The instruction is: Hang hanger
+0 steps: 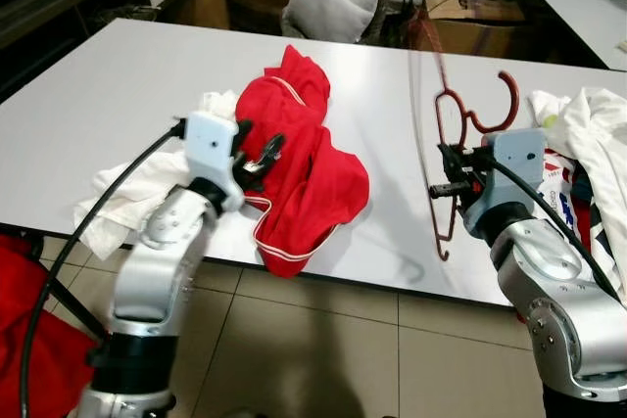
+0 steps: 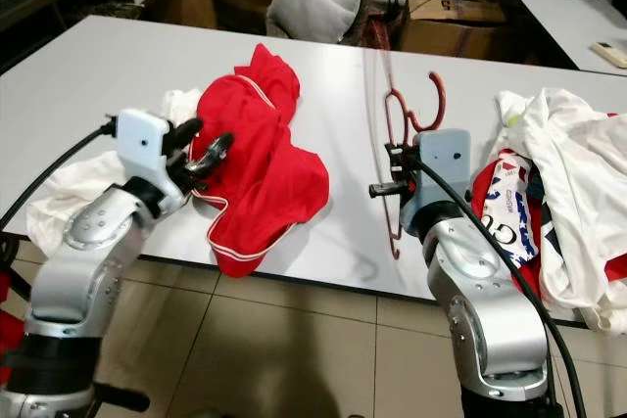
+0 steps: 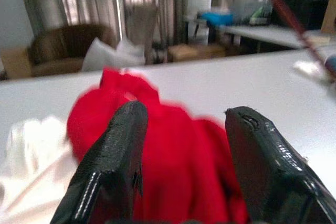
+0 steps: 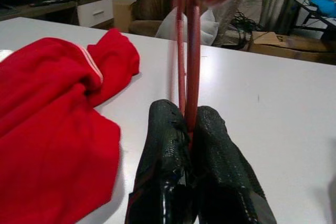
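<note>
A dark red hanger point(image 1: 453, 144) stands upright above the white table point(image 1: 118, 75), its hook pointing to the right. My right gripper point(image 1: 449, 171) is shut on the hanger's thin bar, which shows pinched between the black fingers point(image 4: 168, 145). A crumpled red garment point(image 1: 304, 163) with white piping lies in the middle of the table. My left gripper point(image 1: 257, 156) is open just above the garment's near left edge, with nothing between its fingers point(image 3: 113, 166).
White cloth point(image 1: 127, 198) lies by the table's near left edge. A pile of white and printed clothes point(image 2: 558, 183) covers the right end. Tiled floor lies below the table's front edge. An armchair with a grey cushion point(image 1: 328, 2) and boxes stand behind.
</note>
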You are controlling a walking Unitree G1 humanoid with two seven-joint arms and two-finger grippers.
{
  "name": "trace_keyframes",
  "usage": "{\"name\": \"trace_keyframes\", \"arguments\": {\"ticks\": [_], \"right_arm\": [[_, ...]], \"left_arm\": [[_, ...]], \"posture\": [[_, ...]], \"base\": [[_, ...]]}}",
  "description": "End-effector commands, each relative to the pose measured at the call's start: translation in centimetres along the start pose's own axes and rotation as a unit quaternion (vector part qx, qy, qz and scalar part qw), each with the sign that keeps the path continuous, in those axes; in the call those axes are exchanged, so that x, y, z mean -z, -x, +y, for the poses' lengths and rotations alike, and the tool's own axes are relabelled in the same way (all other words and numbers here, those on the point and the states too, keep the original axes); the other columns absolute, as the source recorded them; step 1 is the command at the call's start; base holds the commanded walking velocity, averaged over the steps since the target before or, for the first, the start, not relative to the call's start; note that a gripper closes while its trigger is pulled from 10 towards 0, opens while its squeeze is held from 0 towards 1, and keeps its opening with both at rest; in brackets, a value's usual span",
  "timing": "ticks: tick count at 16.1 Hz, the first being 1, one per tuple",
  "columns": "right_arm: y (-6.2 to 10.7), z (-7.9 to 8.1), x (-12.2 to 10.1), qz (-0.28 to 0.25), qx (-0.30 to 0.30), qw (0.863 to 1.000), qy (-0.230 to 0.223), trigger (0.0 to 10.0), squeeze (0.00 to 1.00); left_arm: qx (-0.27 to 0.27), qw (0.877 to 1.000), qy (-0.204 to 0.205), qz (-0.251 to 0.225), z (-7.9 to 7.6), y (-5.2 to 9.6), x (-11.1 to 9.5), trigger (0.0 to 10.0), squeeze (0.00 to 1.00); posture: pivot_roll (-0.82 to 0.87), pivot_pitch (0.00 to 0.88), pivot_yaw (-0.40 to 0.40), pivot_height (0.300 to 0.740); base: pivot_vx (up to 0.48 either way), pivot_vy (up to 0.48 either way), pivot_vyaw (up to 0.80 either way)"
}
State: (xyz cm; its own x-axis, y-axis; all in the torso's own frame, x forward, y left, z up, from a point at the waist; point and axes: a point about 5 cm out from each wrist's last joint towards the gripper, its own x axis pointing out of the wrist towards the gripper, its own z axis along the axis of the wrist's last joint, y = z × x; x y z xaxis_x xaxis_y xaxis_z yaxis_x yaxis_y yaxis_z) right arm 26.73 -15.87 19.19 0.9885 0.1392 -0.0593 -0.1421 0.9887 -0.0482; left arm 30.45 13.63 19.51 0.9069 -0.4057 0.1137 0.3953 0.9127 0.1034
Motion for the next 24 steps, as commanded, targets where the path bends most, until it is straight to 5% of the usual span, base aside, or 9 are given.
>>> {"name": "trace_keyframes", "arguments": {"ticks": [1,10,19,20,21,24], "right_arm": [[0.2,0.1,-0.2,-0.008,0.009,1.000,-0.002,10.0,0.00],[0.9,0.3,0.0,-0.027,0.029,0.999,-0.015,10.0,0.00],[0.8,-0.1,-0.5,-0.042,0.047,0.998,-0.018,10.0,0.00],[0.9,-0.2,-0.4,-0.041,0.053,0.998,-0.022,10.0,0.00],[0.9,-0.5,-0.2,-0.038,0.061,0.997,-0.025,10.0,0.00],[1.0,-0.8,0.2,-0.029,0.069,0.997,-0.016,10.0,0.00]], "left_arm": [[-0.001,1.000,-0.001,-0.017,-0.3,0.1,-0.9,10.0,0.00],[-0.028,0.999,-0.020,0.017,-0.2,1.3,0.5,10.0,0.00],[-0.031,0.999,-0.018,0.021,-0.4,1.0,0.6,10.0,0.00],[-0.023,0.999,0.019,0.025,-0.5,1.0,0.8,10.0,0.18],[-0.021,0.998,0.045,0.030,-0.4,1.2,1.0,10.0,1.00],[-0.013,0.998,0.045,0.034,-0.3,1.6,1.3,10.0,1.00]], "posture": [[-0.11,0.000,0.002,0.740],[-0.12,0.000,-0.001,0.740],[-0.12,0.000,0.009,0.740],[-0.12,0.000,0.008,0.740],[-0.12,0.000,0.006,0.740],[-0.12,0.000,0.005,0.740]], "base": [[0.000,-0.277,0.00],[0.000,-0.325,0.00],[0.000,-0.480,-0.74],[0.000,0.000,0.00],[0.000,0.000,0.00],[0.000,0.000,0.00]]}}
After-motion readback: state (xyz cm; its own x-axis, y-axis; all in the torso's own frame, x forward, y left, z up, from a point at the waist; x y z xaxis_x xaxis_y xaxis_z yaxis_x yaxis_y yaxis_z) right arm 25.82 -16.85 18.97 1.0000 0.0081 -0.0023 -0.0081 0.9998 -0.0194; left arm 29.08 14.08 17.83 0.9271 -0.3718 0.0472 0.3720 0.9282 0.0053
